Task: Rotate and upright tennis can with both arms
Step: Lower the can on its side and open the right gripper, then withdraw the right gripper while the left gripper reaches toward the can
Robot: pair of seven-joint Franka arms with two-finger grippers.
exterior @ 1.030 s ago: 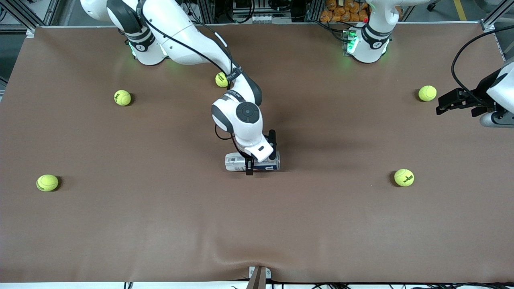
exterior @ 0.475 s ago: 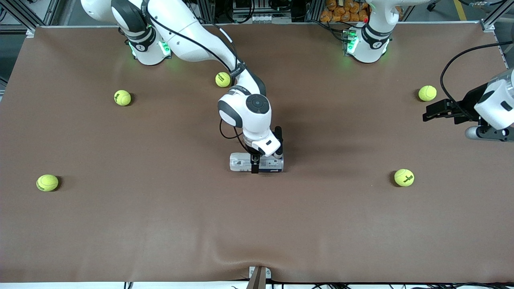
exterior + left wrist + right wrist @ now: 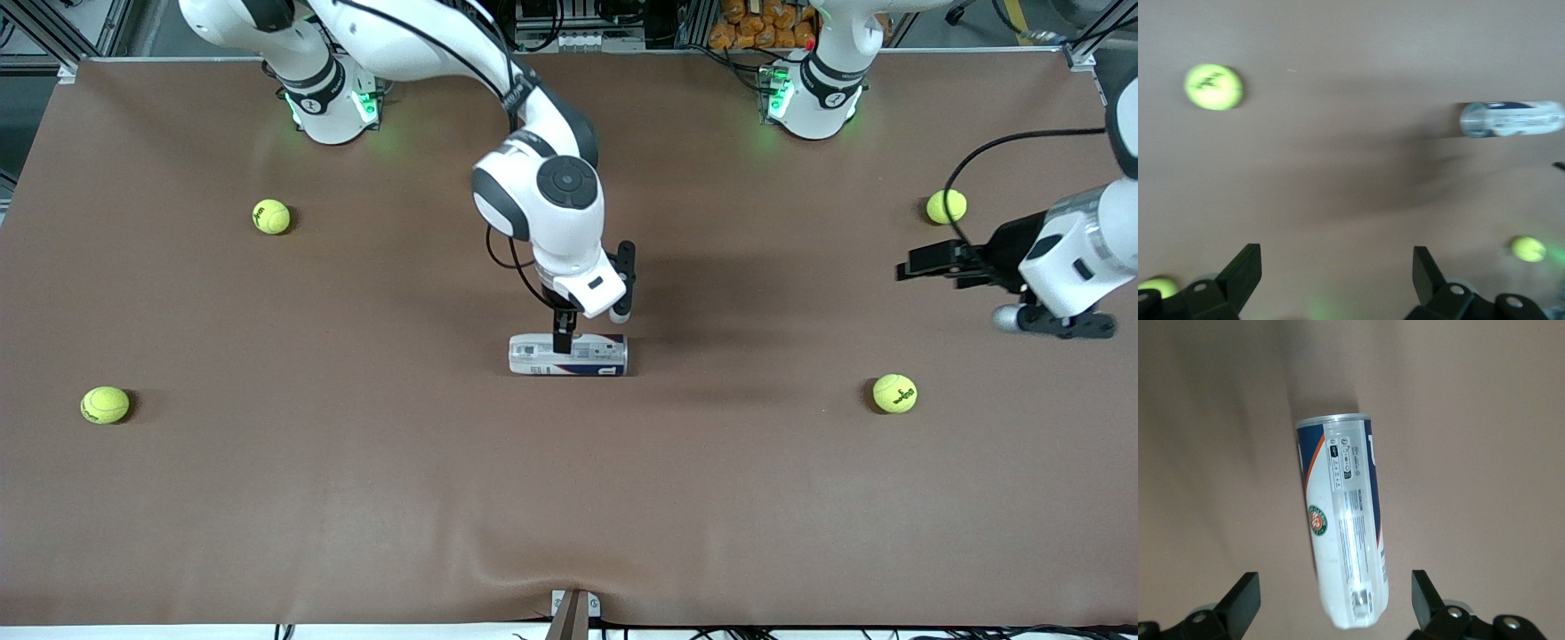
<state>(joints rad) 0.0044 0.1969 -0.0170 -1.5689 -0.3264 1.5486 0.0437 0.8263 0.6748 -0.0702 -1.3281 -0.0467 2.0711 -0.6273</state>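
The tennis can (image 3: pixel 567 355) lies on its side in the middle of the brown table, its white-and-blue label facing up. My right gripper (image 3: pixel 580 332) hangs just above it, open, and holds nothing. In the right wrist view the can (image 3: pixel 1343 527) lies lengthwise between the two spread fingers (image 3: pixel 1243 597) without touching them. My left gripper (image 3: pixel 917 266) hovers over the left arm's end of the table, open and empty, pointing toward the can. The left wrist view shows the can (image 3: pixel 1511 119) far off, ahead of that open gripper (image 3: pixel 1337 270).
Yellow-green tennis balls lie scattered on the table: two toward the right arm's end (image 3: pixel 271 216) (image 3: pixel 105 404), and two toward the left arm's end (image 3: pixel 946 206) (image 3: pixel 894 393). The right arm's elbow hangs over the table's middle near the bases.
My right gripper opened, let go of the can and rose above it; the can now rests on the table. My left gripper swung in toward the middle of the table.
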